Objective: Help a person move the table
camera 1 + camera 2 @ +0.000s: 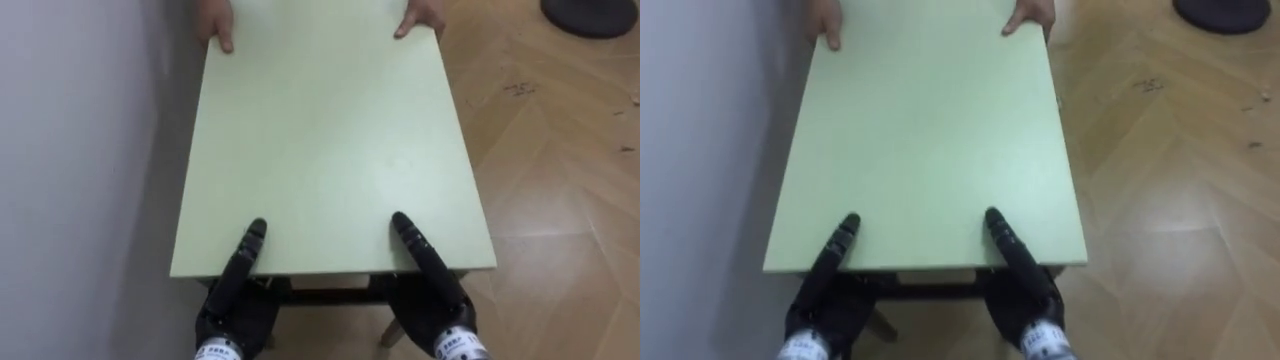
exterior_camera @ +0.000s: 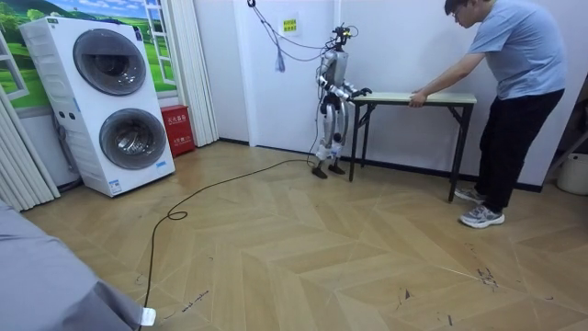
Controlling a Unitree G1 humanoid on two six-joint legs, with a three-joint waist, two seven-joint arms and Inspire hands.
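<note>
While the table stands beside the wall, the step is grip before lift. Left hand and right hand each rest a thumb on its near edge; whether they are clamped underneath, cannot tell. The person holds the far end. Next move probably calls for a level, simultaneous lift.

Bench: rectangular pale-green top, dark frame and legs, top level. Long axis runs 6 to 12 o'clock; wall close alongside at 9 o'clock.
</note>
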